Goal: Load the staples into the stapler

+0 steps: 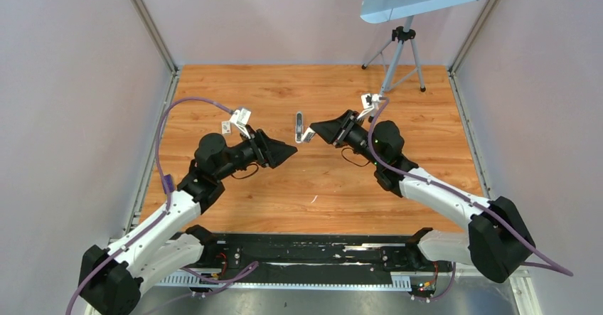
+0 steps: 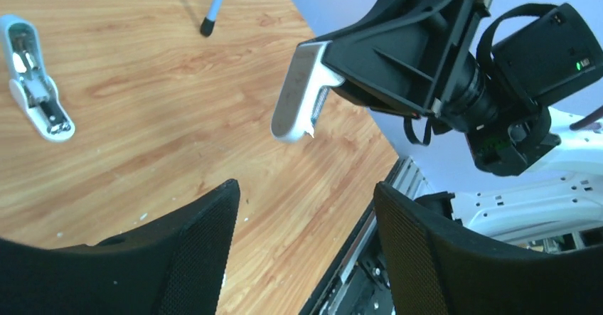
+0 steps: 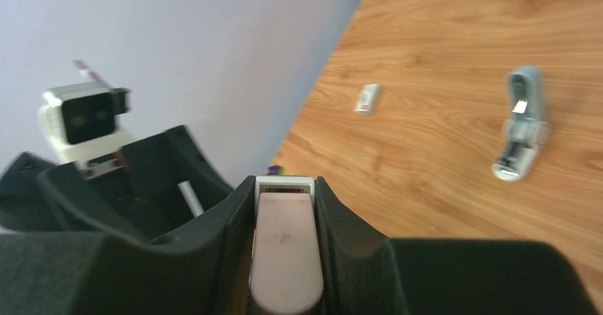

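Grey-walled cell, wood tabletop (image 1: 235, 87), tripod (image 1: 402, 59) at the far right corner. The stapler (image 1: 299, 123) is seen lying mid-tabletop, a bit toward the far edge. It looks opened, with the metal channel facing up, and its long axis runs near edge to far edge. Right jaws are clamped on a slim pale piece (image 2: 299, 91), held off the tabletop just beside the stapler's near end. What that piece is cannot be told. Left jaws are spread with nothing between them, aimed at the right jaws and a little further from the stapler. No staples are made out in any view. Judgement: the right jaws are nearer but occupied. The stapler lies toward the far edge from both tips, so the free left jaws would have to be brought in from its near end.
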Controlling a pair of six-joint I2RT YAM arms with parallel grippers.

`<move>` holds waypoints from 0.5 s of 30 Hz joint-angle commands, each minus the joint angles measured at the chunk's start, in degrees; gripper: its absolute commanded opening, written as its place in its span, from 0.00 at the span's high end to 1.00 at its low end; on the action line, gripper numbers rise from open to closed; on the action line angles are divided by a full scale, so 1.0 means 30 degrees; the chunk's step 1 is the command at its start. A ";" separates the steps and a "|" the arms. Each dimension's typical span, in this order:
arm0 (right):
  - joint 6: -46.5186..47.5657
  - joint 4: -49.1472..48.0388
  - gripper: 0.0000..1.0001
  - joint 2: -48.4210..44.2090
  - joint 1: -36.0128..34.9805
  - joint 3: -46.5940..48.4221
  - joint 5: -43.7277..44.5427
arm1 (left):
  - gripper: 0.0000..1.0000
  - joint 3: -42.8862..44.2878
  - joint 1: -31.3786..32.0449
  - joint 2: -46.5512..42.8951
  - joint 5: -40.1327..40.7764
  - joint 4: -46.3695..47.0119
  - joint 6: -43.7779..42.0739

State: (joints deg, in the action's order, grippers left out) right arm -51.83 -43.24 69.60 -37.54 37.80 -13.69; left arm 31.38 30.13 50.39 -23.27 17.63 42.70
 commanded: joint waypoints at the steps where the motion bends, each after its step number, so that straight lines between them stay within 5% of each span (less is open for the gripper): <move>1: 0.2734 0.5415 0.84 -0.1039 0.1456 0.1316 0.0227 | 0.23 0.1158 -0.0044 -0.0971 0.0764 -0.3682 -0.3180; 6: 0.5170 1.0663 0.84 -0.0712 0.3286 0.2963 0.0101 | 0.01 0.2248 -0.0029 -0.1055 0.1541 -0.7329 -0.6101; 15: 1.0974 1.8757 0.85 0.3786 0.4782 0.8724 -0.0112 | 0.00 0.3212 -0.0025 -0.0840 0.3476 -1.1676 -1.0404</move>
State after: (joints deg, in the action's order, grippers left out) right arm -29.95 -2.48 74.85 -24.05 56.42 -13.91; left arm 39.70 30.13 47.99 -17.19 -9.45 18.98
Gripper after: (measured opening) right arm 0.340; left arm 0.996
